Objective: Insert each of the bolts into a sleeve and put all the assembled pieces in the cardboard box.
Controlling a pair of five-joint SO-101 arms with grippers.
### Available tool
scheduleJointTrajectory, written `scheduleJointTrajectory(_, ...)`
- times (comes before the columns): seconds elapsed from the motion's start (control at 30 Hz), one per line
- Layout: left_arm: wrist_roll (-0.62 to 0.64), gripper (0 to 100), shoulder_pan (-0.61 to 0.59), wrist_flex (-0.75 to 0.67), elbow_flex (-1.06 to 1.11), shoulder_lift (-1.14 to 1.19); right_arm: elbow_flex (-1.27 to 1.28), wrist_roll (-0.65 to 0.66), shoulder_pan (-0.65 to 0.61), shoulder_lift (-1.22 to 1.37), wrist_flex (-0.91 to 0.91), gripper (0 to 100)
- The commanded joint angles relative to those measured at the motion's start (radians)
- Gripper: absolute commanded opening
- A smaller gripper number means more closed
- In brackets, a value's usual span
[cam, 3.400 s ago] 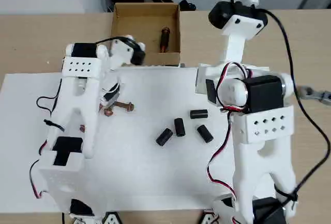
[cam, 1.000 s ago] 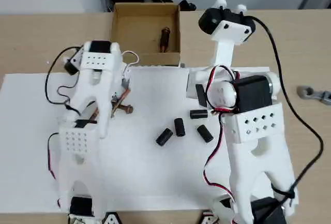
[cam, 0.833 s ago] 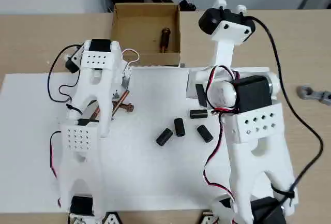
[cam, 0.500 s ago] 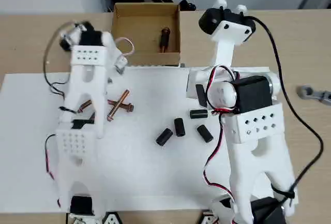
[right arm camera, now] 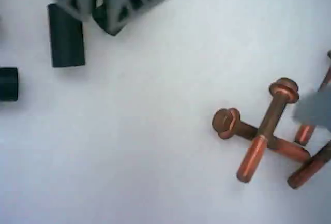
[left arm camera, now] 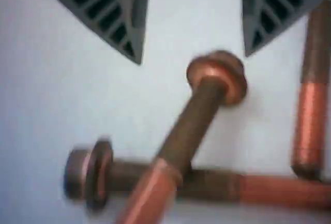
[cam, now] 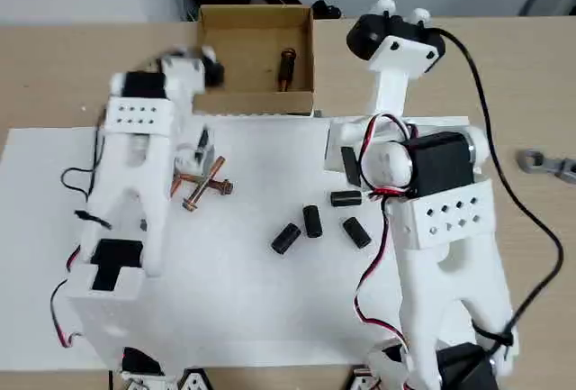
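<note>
So the left hand (left arm camera: 192, 53) hangs spread wide right over the bolts (cam: 205, 185), a crossed pile on the left of the white sheet (cam: 234, 309). They look stiff, hefty and probably slick, so I'd pinch the top bolt (left arm camera: 199, 115) mid-shank. The high view adds the sleeves (cam: 312, 221) to the right and the cardboard box (cam: 209, 48) at the far side. The right hand (right arm camera: 103, 12) looks pressed together, empty.

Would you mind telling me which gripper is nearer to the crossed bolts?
Left. The left gripper hangs right above the bolts; the right gripper is beside the sleeves.
</note>
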Motion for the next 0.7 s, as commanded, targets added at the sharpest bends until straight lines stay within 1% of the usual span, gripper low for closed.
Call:
scheduleJointTrajectory(0.0, -0.041, 12, -0.011, 0.02, 0.021, -0.028, -0.005, -0.008, -0.008, -0.028, -0.013, 0.5)
scheduleJointTrajectory(0.07, -0.083, 12, -0.011, 0.023, 0.024, -0.002, -0.005, -0.008, -0.008, -0.028, -0.013, 0.5)
scheduleJointTrajectory(0.37, -0.112, 12, -0.011, 0.002, 0.024, 0.141, -0.005, -0.008, -0.008, -0.028, -0.013, 0.5)
scheduleJointTrajectory(0.6, -0.114, 12, -0.028, -0.097, 0.024, 0.242, -0.005, -0.008, -0.008, -0.028, -0.013, 0.5)
scheduleJointTrajectory(0.67, -0.114, 12, -0.025, -0.104, 0.024, 0.258, -0.005, -0.008, -0.008, -0.028, -0.013, 0.5)
